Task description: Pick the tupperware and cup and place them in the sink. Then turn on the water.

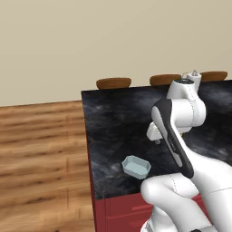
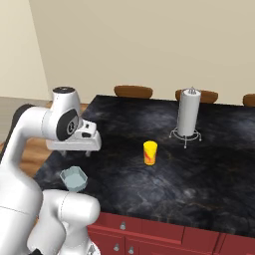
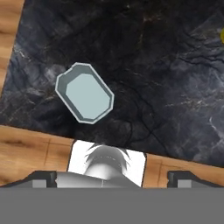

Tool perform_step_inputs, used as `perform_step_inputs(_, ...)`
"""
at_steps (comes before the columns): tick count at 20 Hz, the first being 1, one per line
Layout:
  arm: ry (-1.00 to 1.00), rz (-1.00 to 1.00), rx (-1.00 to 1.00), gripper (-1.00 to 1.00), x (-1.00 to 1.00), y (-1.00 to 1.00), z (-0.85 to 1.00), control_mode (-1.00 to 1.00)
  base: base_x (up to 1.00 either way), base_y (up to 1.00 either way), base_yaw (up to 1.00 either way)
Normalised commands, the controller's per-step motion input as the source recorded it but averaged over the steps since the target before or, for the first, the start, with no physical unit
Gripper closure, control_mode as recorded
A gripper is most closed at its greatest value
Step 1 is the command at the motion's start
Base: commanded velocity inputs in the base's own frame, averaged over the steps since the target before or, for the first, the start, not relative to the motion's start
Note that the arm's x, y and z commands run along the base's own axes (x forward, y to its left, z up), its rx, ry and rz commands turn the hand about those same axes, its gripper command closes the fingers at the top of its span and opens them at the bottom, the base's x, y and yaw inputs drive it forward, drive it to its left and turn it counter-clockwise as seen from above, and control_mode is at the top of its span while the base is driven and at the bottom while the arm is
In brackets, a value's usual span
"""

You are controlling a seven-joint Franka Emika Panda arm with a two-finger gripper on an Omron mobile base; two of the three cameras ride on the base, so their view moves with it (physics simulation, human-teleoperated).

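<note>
The pale blue-grey tupperware (image 1: 136,166) (image 2: 74,179) (image 3: 85,92) lies empty on the black marble counter near its front left corner. My gripper (image 2: 75,152) (image 1: 157,140) (image 3: 113,177) hovers above the counter, a little in front and to the right of the tupperware, pointing down with its fingers wide apart and nothing between them. The yellow cup (image 2: 150,153) with its red-orange mark stands upright mid-counter, well to the right of the gripper; a yellow sliver of the cup (image 3: 222,35) touches the hand view's right edge. The sink and water are out of view.
A paper towel holder (image 2: 189,117) stands behind the cup to the right. Brown stools (image 1: 113,83) (image 2: 133,91) line the counter's far edge. Wooden floor (image 1: 41,158) lies left of the counter, red cabinet drawers (image 2: 164,234) under its front.
</note>
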Motion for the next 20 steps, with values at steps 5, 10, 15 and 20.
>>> perform_step_inputs(5,0.10,0.12,0.00,-1.00,0.00,0.00,-0.13,-1.00,0.00,0.00,0.00)
perform_step_inputs(10,0.07,0.10,0.00,-1.00,0.00,0.05,-0.19,-1.00,0.00,0.00,0.00)
perform_step_inputs(15,0.05,0.08,0.00,-1.00,0.00,0.10,-0.30,-1.00,0.00,0.00,0.00)
perform_step_inputs(20,0.00,0.06,0.00,-1.00,-0.01,0.05,-0.21,-1.00,0.00,0.00,0.00)
